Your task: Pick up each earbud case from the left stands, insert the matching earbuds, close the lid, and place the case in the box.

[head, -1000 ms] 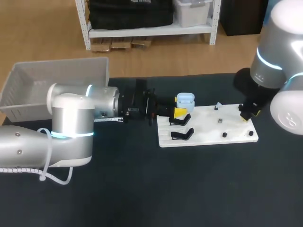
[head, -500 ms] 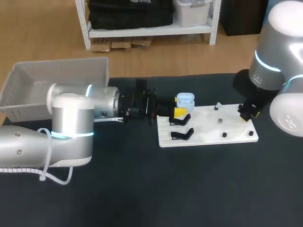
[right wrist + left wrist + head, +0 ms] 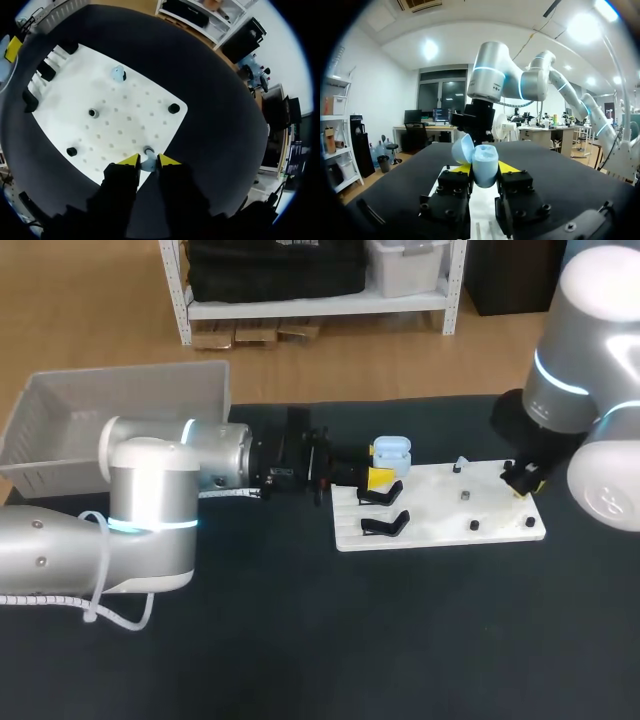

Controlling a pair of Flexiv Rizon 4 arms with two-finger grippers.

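Note:
A light blue earbud case (image 3: 485, 165) stands between the fingers of my left gripper (image 3: 485, 174), which is shut on it; its lid (image 3: 462, 148) is tipped open. In the head view the case (image 3: 391, 450) hangs over the black stands (image 3: 384, 524) at the white board's (image 3: 440, 520) left end. At the board's right end, my right gripper (image 3: 148, 161) has its yellow tips pressed on either side of a small pale blue earbud (image 3: 148, 164) by a peg. A second pale earbud (image 3: 118, 73) sits on a peg farther across the board.
A grey box (image 3: 60, 420) stands at the table's back left, behind my left arm. Short dark pegs (image 3: 93, 113) (image 3: 173, 108) (image 3: 72, 151) stick up from the white board. Dark tabletop surrounds the board.
My right gripper's fingers have narrowed onto the earbud at the board's right end, and it has shifted slightly. The left arm with the case has stayed still.

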